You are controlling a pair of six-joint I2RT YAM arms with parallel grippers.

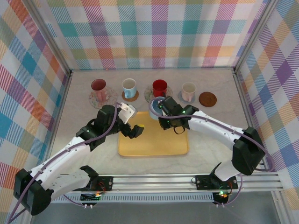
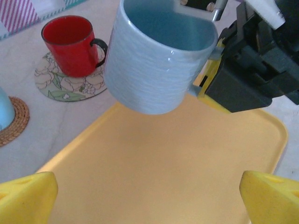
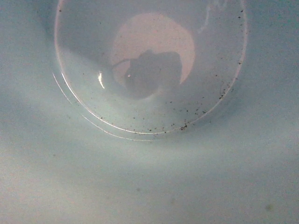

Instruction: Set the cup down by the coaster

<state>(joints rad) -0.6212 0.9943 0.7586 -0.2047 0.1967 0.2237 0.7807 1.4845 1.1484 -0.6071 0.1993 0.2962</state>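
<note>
One blue cup [image 1: 156,105] gripped by the right hand [image 1: 163,111].
It hangs over the far edge of the yellow tray [image 1: 154,147], well apart from the bare brown coaster [image 1: 208,99]; the left hand [image 1: 134,131] gapes wide, empty, above the tray.

Pale blue cup [image 2: 154,70], yellow tray [image 2: 163,177], red mug [image 2: 70,46]
</note>
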